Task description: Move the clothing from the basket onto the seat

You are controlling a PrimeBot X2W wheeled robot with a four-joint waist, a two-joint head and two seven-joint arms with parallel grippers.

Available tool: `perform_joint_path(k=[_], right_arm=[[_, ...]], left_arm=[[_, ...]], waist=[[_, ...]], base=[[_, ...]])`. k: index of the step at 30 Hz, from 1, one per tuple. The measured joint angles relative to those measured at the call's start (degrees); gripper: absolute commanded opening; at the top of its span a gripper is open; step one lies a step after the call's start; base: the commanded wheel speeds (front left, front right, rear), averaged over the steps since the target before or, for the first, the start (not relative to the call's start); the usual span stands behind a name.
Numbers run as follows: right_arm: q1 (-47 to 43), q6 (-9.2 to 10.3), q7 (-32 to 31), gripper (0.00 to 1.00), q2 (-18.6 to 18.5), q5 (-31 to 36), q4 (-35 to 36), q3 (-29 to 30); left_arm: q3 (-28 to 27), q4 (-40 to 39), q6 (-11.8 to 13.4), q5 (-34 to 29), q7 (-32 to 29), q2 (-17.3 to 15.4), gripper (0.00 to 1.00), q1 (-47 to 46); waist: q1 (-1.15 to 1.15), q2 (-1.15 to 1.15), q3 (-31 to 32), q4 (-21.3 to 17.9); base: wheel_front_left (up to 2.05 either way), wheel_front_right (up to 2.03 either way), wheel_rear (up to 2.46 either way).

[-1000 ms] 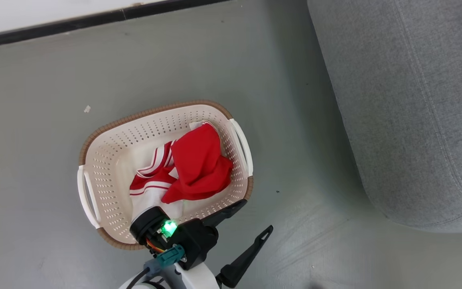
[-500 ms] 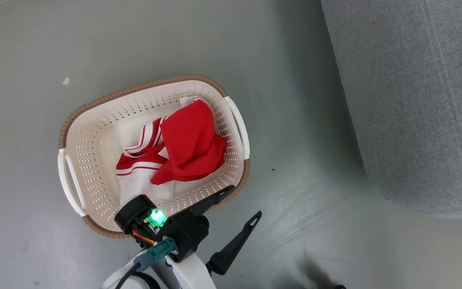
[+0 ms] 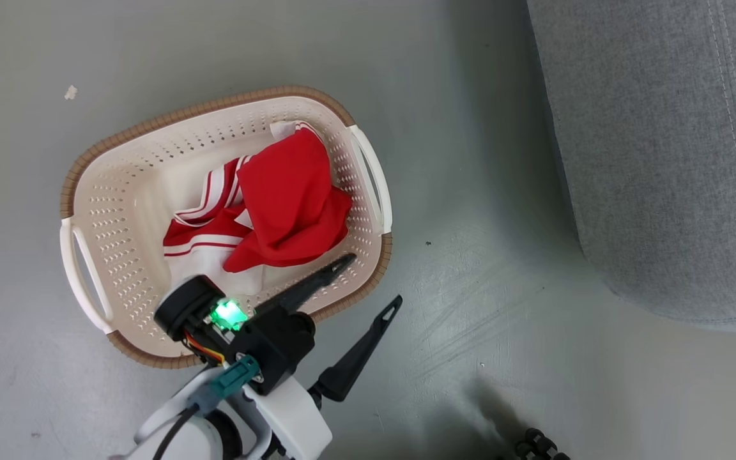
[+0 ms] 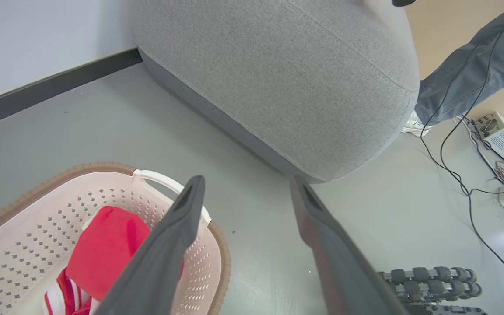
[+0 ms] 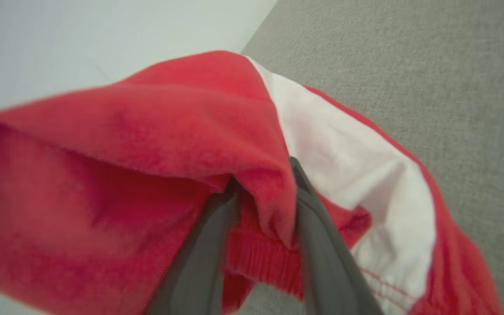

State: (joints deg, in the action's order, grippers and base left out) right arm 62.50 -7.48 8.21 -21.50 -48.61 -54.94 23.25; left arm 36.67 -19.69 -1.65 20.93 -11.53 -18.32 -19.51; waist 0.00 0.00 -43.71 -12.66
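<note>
black wrist housing [image 3: 272, 342], green light [image 3: 227, 314], teal connector [image 3: 234, 377], white forearm [image 3: 291, 418], left gripper [image 3: 373, 278] with two long dark tapered fingers [image 3: 307, 289]

Bright, even light, soft shadow on the floor [image 3: 457, 358]; the clothing [image 5: 125, 144] up close seems motion-blurred.

Red-and-white clothing [image 3: 285, 198] crumpled in cream basket [image 3: 119, 211] near grey seat [image 3: 662, 160]; another red garment [image 5: 147, 144] before seat fabric.

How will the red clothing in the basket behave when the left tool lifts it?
Likely floppy: the clothing lies crumpled in folds in the basket, so it should sag and trail. Probably light, being soft fabric. The striped piece beneath may drag along, since the two overlap.
</note>
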Motion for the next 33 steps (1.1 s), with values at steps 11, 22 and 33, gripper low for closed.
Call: perform_joint_path(k=[11,22,33], right_arm=[[1.1,0.0,0.9,1.0,0.5,-0.2,1.0,-2.1],[-2.6,0.0,1.0,1.0,0.5,-1.5,3.4,-4.5],[-7.8,0.0,1.5,1.0,0.2,-2.8,7.0,-7.4]], left_arm=[[-0.7,0.7,-0.1,-0.3,1.8,0.1,1.0,-1.3],[-0.5,3.1,-1.1,-0.3,4.4,0.9,1.0,-3.2],[-0.3,6.3,-2.0,0.7,7.1,2.1,1.0,-3.5]], waist=[[0.0,0.0,0.1,-0.9],[0.0,0.0,2.6,-1.4],[0.0,0.0,6.5,-1.8]], base=[[0.0,0.0,0.0],[0.0,0.0,0.0],[0.0,0.0,0.0]])
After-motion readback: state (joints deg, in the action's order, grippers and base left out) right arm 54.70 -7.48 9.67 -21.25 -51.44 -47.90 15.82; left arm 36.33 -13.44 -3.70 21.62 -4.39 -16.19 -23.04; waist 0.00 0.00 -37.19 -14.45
